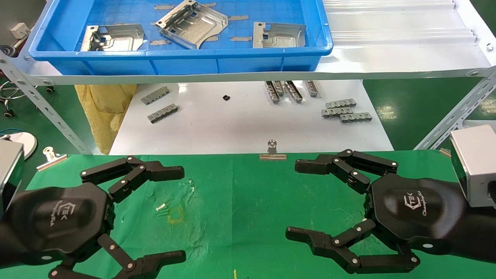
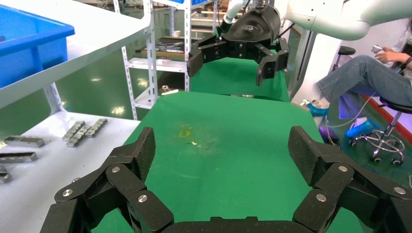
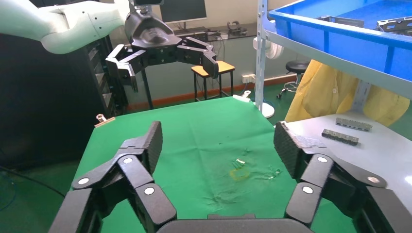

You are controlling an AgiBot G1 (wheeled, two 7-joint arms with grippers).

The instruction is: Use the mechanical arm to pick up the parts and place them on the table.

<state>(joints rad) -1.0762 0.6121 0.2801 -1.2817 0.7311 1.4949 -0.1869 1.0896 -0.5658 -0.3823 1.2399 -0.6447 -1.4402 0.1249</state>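
Three silver parts [image 1: 192,24] flat in the blue tray [image 1: 182,62]

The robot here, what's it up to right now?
Nothing is being handled yet. The left gripper and the right gripper both hover over the green table with jaws wide open and empty. Three silver parts lie in the blue tray on the shelf above: one at the left, one in the middle, one at the right. None has reached the table. Small grey strips lie on the white board below.
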